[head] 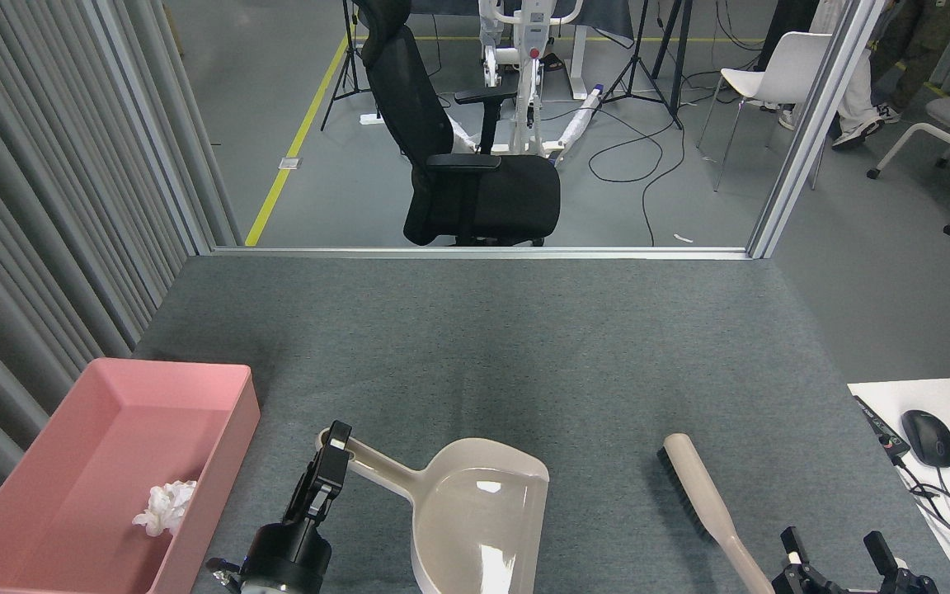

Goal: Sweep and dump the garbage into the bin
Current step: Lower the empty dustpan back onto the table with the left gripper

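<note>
At the near left, the bin (219, 388), a shallow pink plastic tray with sloped walls and rounded corners, sits on the grey surface. In it lies one piece of the garbage (165, 507), a small crumpled white paper ball resting on the tray floor close to its right wall; only this one ball can be seen.

Just right of the bin, the left gripper (333, 452), black and slim, is clamped on the end of the handle of the dustpan (475, 520). The dustpan is smooth, glossy beige plastic, with a long narrow handle running up to the left and a broad scoop with raised side walls; its open mouth faces right and is cut off at the near edge. The scoop shows only light glare on its floor, with nothing lying in the visible part.

Further right lies a brush (702, 495), a beige handle with short black bristles along its left side, flat on the surface and angled toward the near right. Beside its near end, the right gripper (834, 554) shows two black fingertips standing apart with nothing between them.

The table (524, 346) is covered in grey felt-like carpet, edged by a metal rail at the far side. Grey ribbed curtains hang along the left. Beyond, a black office chair (458, 165) stands on a grey floor with cables, a yellow line and white chairs. At the far right, a white desk holds a black mouse (928, 437).
</note>
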